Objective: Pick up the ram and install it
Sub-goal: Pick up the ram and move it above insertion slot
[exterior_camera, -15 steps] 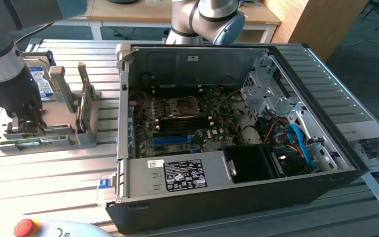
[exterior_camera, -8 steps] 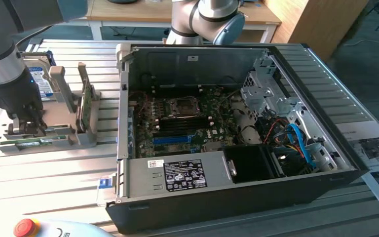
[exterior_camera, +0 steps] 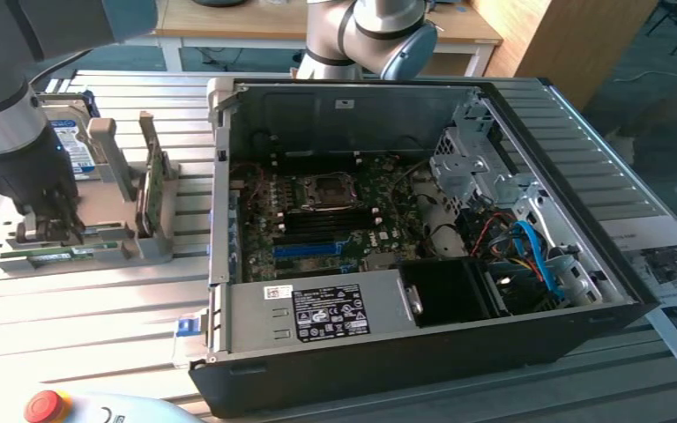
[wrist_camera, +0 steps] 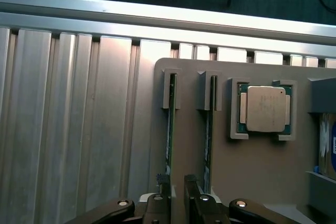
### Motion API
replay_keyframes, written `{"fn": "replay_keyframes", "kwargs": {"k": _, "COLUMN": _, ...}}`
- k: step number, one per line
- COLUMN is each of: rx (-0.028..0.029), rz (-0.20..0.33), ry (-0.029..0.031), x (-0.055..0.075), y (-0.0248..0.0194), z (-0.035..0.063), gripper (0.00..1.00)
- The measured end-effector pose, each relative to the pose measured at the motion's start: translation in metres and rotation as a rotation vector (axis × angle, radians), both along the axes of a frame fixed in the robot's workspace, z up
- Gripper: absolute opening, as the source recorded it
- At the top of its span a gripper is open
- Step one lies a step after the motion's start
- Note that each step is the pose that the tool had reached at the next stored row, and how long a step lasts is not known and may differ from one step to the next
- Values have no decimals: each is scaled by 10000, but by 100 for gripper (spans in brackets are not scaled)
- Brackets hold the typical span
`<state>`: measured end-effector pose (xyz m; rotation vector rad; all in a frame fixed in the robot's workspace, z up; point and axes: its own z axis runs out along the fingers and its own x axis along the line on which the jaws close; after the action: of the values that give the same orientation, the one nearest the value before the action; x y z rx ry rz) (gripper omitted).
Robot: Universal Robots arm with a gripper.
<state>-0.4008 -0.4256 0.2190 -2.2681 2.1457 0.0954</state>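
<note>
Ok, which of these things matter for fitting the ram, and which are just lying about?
For the job: the hand, open, at the ram; its holder; the motherboard in the case.
Lying about: second stick, CPU, hard drive, card, red button, papers.

Robot arm, two views. In the exterior view my arm point(exterior_camera: 3, 106) comes down from the upper left corner of the frame. Its silver-and-black wrist point(exterior_camera: 15, 167) stands vertical, and the gripper point(exterior_camera: 56, 231) points straight down at the middle left edge. A silver joint with a blue cap point(exterior_camera: 376, 33) sits at the top centre. In the wrist view, I see the gripper point(wrist_camera: 177, 190) from above: two dark fingers point(wrist_camera: 164, 184) run parallel with a gap between them, jaws apart, and the bolted linkage bars point(wrist_camera: 122, 204) splay outward.
</note>
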Motion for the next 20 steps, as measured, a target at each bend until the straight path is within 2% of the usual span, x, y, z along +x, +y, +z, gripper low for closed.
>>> {"fn": "replay_keyframes", "kwargs": {"k": 20, "rx": -1, "rz": -1, "ry": 4, "x": 0, "y": -2, "z": -128, "gripper": 25}}
